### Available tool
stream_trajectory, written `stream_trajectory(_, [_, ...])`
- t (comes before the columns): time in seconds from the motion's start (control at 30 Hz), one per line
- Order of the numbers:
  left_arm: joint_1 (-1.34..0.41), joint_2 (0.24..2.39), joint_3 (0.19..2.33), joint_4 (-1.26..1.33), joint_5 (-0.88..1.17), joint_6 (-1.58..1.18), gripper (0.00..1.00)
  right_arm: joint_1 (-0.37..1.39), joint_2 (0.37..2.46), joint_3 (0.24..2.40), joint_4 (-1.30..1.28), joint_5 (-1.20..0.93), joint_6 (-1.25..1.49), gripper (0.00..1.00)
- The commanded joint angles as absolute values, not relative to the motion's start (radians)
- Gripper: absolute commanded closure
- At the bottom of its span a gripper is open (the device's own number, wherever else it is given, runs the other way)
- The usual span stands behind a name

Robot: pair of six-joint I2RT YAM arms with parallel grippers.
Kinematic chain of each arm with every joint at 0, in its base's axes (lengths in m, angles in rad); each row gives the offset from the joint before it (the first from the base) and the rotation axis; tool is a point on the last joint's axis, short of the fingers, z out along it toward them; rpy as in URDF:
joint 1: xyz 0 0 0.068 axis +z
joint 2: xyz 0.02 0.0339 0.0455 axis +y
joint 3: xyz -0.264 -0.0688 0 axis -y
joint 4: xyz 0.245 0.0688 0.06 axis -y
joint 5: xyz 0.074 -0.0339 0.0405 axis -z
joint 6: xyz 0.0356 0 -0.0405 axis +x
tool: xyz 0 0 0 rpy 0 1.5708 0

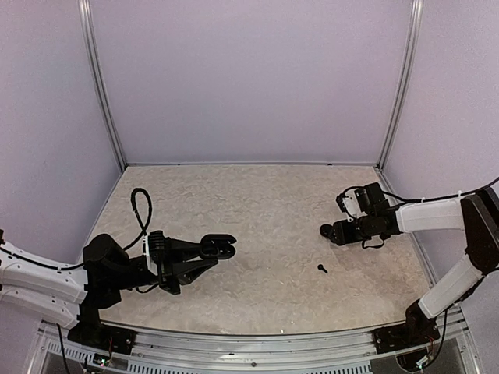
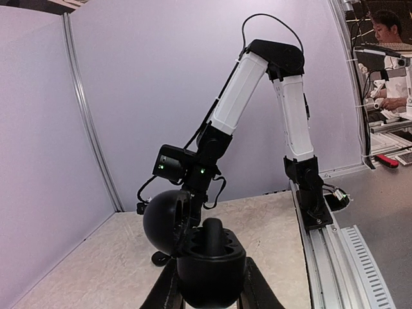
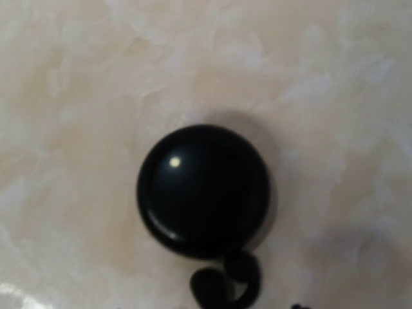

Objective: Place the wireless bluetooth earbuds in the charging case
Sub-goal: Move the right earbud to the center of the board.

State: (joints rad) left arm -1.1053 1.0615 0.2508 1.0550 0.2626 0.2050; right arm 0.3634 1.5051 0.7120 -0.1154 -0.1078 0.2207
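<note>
My left gripper [image 1: 222, 248] is shut on the charging case [image 2: 212, 270], held well above the table at centre left. The case's lid [image 2: 164, 222] stands open to the left, and a black earbud [image 2: 215, 235] stands stem-up in it. Another earbud [image 1: 322, 269] lies loose on the table. My right gripper [image 1: 331, 231] hovers low over a round glossy black piece [image 3: 203, 190] on the table, and I cannot tell whether that piece is a bud. The right wrist view shows no fingers, and the open lid hides the right jaws in the left wrist view.
Pale walls and metal posts [image 1: 105, 93] close in the marbled table [image 1: 257, 202] on three sides. A metal rail [image 2: 335, 257] runs along the near edge. A cable loop [image 1: 141, 206] rises behind the left arm. A person [image 2: 386, 26] sits beyond the enclosure.
</note>
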Motion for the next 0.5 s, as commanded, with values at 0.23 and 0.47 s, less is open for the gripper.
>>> stream_trajectory(0.23, [-1.092, 1.057, 0.245, 1.1, 0.28, 0.202, 0.99, 0.353, 1.628, 0.801, -0.189, -0.141, 0.132, 0.47])
stream_trajectory(0.47, [-1.088, 1.063, 0.245, 1.098, 0.288, 0.202, 0.99, 0.353, 1.659, 0.816, -0.189, -0.155, 0.115, 0.52])
